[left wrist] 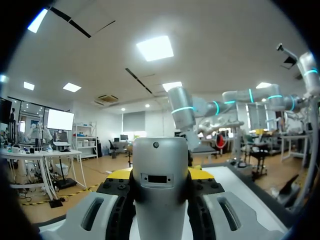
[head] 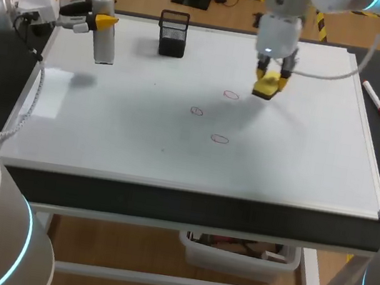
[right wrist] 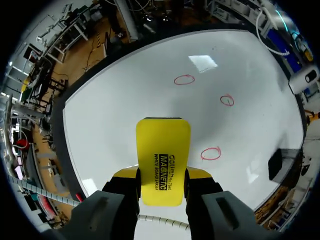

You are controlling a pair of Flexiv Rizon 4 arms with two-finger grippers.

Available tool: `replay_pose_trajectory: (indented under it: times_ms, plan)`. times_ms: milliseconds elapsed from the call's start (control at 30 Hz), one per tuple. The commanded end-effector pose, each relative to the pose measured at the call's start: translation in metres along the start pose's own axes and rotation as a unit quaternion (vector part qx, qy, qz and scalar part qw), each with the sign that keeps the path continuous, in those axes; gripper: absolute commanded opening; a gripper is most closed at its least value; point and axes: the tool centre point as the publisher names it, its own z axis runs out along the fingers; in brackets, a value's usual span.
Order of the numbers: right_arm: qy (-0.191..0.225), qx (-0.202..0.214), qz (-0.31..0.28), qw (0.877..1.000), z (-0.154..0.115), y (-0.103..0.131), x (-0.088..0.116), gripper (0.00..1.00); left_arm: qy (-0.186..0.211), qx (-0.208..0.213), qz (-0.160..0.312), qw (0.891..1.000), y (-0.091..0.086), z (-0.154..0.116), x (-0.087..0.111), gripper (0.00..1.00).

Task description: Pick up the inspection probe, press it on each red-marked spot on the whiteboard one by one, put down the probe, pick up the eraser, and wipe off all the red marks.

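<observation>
Near the far edge of the whiteboard [head: 304, 153], right gripper [head: 271, 74] pinched the eraser [head: 266, 86] by its long sides, judged light and rigid; left gripper [head: 101, 21] clamped the smooth, likely slippery probe [head: 103, 35] above mid-body.

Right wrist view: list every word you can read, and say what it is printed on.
"MAGNETIC": on the yellow eraser in the right gripper.
"WHITE BOARD ERASER": beside it, same eraser.
Smaller line beside these: too small to read.
Whiteboard: red marks only, no words.
</observation>
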Motion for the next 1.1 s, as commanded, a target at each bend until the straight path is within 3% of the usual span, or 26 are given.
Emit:
replay_pose_trajectory:
  times_ms: [33,233,667,833,1100]
  plan:
    - [0.020,0.083,-0.030,0.996,-0.003,0.031,-0.021,0.00,-0.002,0.000,0.001,1.000,-0.001,0.000,0.002,0.00]
    - [-0.009,0.131,-0.092,0.987,-0.004,0.064,-0.048,0.00,-0.002,0.000,0.001,1.000,-0.001,0.000,0.002,0.00]
    - [-0.032,0.136,-0.192,0.971,0.025,0.122,-0.086,0.00,-0.002,0.000,0.001,1.000,-0.001,0.000,0.002,0.00]
    - [-0.046,0.126,-0.226,0.965,0.034,0.131,-0.098,0.00,-0.002,0.000,0.001,1.000,-0.001,0.000,0.002,0.00]
    - [-0.061,0.094,-0.251,0.962,0.041,0.123,-0.121,0.00,-0.002,0.000,0.001,1.000,-0.001,0.000,0.002,0.00]
